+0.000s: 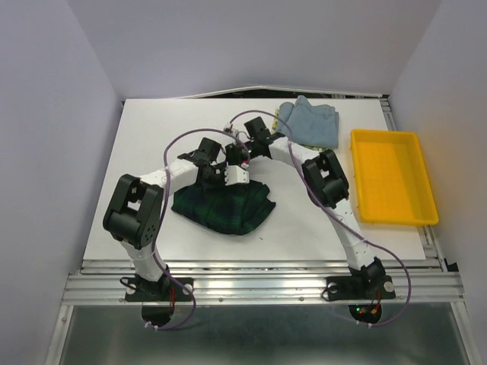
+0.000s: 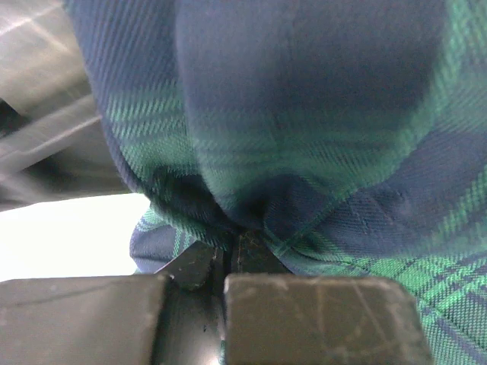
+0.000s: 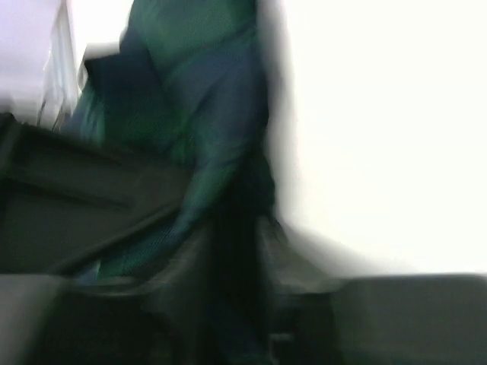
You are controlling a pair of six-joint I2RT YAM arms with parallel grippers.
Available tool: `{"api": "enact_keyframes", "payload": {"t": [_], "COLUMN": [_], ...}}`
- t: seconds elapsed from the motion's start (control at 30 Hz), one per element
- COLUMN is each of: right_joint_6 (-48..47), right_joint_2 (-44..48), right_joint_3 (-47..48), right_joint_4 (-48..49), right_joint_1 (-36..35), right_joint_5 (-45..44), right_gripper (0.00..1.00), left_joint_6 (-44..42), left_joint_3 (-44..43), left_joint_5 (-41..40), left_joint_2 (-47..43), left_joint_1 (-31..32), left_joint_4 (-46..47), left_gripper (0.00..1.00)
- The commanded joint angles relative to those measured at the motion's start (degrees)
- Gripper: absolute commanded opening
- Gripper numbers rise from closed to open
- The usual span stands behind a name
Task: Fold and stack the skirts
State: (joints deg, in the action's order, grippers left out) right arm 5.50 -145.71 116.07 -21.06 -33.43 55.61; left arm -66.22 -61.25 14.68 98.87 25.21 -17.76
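Plaid skirt (image 1: 224, 207) pinched in left claw (image 2: 228, 255), right claw (image 3: 243, 255) blurred (grip unclear), blue-grey skirt (image 1: 310, 122) beside yellow tray (image 1: 392, 179)

From my station the left arm (image 1: 171, 172) and right arm (image 1: 346, 228) look alike: white links between bulky black joint housings. The left base (image 1: 156, 293) and right base (image 1: 364, 289) are both black, with small red and green lights low on the right one. A thin lilac cable (image 1: 181, 144) loops loosely along each arm from base to wrist. On the left hand (image 2: 227, 262) I see flat dark grey fingers (image 2: 319, 319) marked with fine scratches, while the right hand (image 3: 228, 304) shows only as a dark blur.
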Motion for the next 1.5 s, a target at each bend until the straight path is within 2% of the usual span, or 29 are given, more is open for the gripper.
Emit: {"api": "enact_keyframes", "payload": {"t": [0.0, 0.2, 0.27, 0.57, 0.6, 0.63, 0.67, 0.7, 0.8, 0.83, 0.87, 0.97, 1.1, 1.13, 1.17, 1.3, 1.37, 1.4, 1.47], "right_joint_6": [1.2, 5.6, 6.5, 10.2, 11.2, 12.5, 15.7, 17.4, 19.8, 19.7, 19.0, 16.8, 14.5, 13.3, 13.0, 8.4, 6.3, 5.7, 4.6], "right_joint_2": [2.4, 7.8, 11.2, 26.1, 27.7, 30.2, 31.4, 32.8, 38.2, 39.3, 40.5, 40.7, 37.6, 36.9, 36.5, 33.8, 31.6, 31.0, 29.6], "right_joint_3": [5.2, 4.3, 2.6, -5.1, -6.3, -8.6, -10.0, -11.6, -18.8, -21.2, -22.2, -25.3, -28.6, -29.2, -30.1, -32.5, -33.7, -34.7, -35.3], "right_joint_4": [3.9, 3.8, 3.8, 1.5, 1.5, 1.5, 1.9, 3.4, 5.3, 5.6, 5.5, 4.5, 4.9, 4.7, 3.1, -0.4, -3.9, -5.3, -6.2], "right_joint_1": [5.5, 11.5, 12.9, 16.9, 16.9, 16.9, 16.9, 16.9, 14.0, 12.7, 9.6, 4.5, -2.9, -3.5, -3.5, -4.0, -4.0, -4.0, -3.3], "right_joint_5": [-11.3, -14.7, -16.8, -21.0, -20.3, -18.2, -16.4, -14.6, -9.5, -8.1, -5.5, -1.9, 0.8, 1.5, 1.2, -1.6, -3.9, -5.2, -9.6], "right_gripper": [0.47, 0.62, 0.63, 0.64, 0.64, 0.64, 0.64, 0.64, 0.63, 0.63, 0.63, 0.62, 0.62, 0.62, 0.63, 0.63, 0.62, 0.62, 0.61], "left_joint_6": [2.9, 8.0, 10.6, 24.5, 25.9, 27.5, 30.5, 32.4, 39.7, 41.7, 45.3, 48.5, 48.9, 47.4, 47.4, 51.1, 54.7, 56.3, 59.8], "left_joint_3": [0.8, -4.0, -6.8, -15.9, -16.5, -17.7, -18.1, -18.4, -19.0, -18.0, -17.1, -13.3, -10.8, -11.0, -10.8, -7.3, -4.2, -2.0, 0.2], "left_joint_5": [3.5, 2.3, 2.4, 6.6, 7.1, 7.7, 9.2, 9.9, 12.0, 12.9, 14.7, 19.0, 31.8, 37.0, 38.7, 41.0, 39.3, 38.4, 36.0], "left_joint_2": [4.0, 6.5, 7.2, -0.2, -1.2, -3.1, -3.9, -5.6, -7.9, -9.9, -11.2, -14.7, -11.0, -9.6, -6.4, -1.7, 0.3, 1.2, 2.1], "left_joint_1": [2.1, 2.0, 1.9, -0.6, -1.0, -1.5, -1.9, -3.0, -5.7, -6.8, -8.1, -13.1, -17.2, -17.9, -18.1, -18.4, -18.5, -18.8, -19.5], "left_joint_4": [-3.7, -8.6, -10.7, -12.0, -11.8, -11.4, -11.1, -10.7, -9.8, -9.2, -7.6, -6.8, -11.7, -15.0, -15.9, -14.2, -10.1, -8.6, -5.1], "left_gripper": [0.08, 0.15, 0.39, 0.53, 0.56, 0.65, 0.66, 0.73, 0.82, 0.95, 0.99, 0.99, 0.99, 0.95, 0.75, 0.43, 0.37, 0.3, 0.26]}}
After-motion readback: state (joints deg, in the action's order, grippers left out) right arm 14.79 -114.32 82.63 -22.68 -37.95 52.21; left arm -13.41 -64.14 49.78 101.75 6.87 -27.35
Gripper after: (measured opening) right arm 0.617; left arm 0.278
